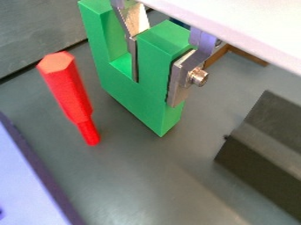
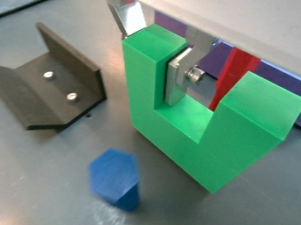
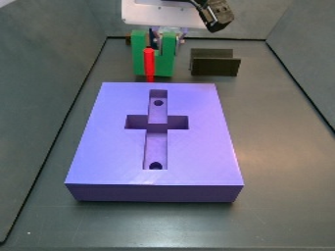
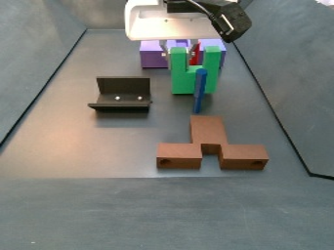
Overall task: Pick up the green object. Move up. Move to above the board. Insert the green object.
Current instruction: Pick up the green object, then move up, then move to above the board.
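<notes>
The green object [image 1: 147, 105] stands upright on the grey floor, its notch facing up; it also shows in the other wrist view [image 2: 188, 132] and in both side views [image 3: 139, 47] [image 4: 187, 73]. My gripper [image 1: 156, 88] [image 2: 150, 70] is shut on one of its upright arms, with one finger down in the notch and the other finger against the arm's outer face. The board [image 3: 157, 137], a large purple slab with a cross-shaped recess, lies beside it and shows behind the green object in a side view [image 4: 154, 54].
A thin red cylinder [image 1: 70, 92] [image 3: 151, 64] stands next to the green object. The dark fixture [image 2: 53, 83] [image 4: 120, 95] [image 3: 215, 63] sits nearby. A blue piece [image 2: 115, 180] [image 4: 201, 90] stands close in front. A brown stepped piece [image 4: 209, 146] lies further off.
</notes>
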Robot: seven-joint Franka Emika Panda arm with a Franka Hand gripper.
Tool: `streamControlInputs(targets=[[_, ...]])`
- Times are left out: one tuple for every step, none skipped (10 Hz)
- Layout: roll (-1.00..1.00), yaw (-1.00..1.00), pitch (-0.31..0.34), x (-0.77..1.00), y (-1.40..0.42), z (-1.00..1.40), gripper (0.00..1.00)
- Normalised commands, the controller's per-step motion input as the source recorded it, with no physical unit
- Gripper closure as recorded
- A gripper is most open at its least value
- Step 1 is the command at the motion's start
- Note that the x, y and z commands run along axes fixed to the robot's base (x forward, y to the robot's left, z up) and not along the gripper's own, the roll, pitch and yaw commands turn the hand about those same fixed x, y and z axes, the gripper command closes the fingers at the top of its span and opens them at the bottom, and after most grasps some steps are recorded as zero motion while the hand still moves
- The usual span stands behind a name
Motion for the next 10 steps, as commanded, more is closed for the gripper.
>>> streamControlInputs(targets=[[0.00,0.00,0.000,0.00,0.00,0.00,1.00],[0.00,0.00,0.000,0.00,0.00,0.00,1.00],[0.00,0.00,0.000,0.00,0.00,0.83,1.00],[0.00,0.00,0.000,0.00,0.00,0.83,1.00],[0.00,-0.01,0.019,-0.02,0.00,0.63,1.00],[0.00,-0.01,-0.002,0.01,0.01,0.22,1.00],[0.00,0.00,0.000,0.00,0.00,1.40,1.00],[0.00,0.00,0.002,0.00,0.00,1.40,1.00],[0.00,0.00,0.017,-0.04,0.00,1.40,1.00],[0.01,0.00,0.003,-0.01,0.00,1.40,1.00]])
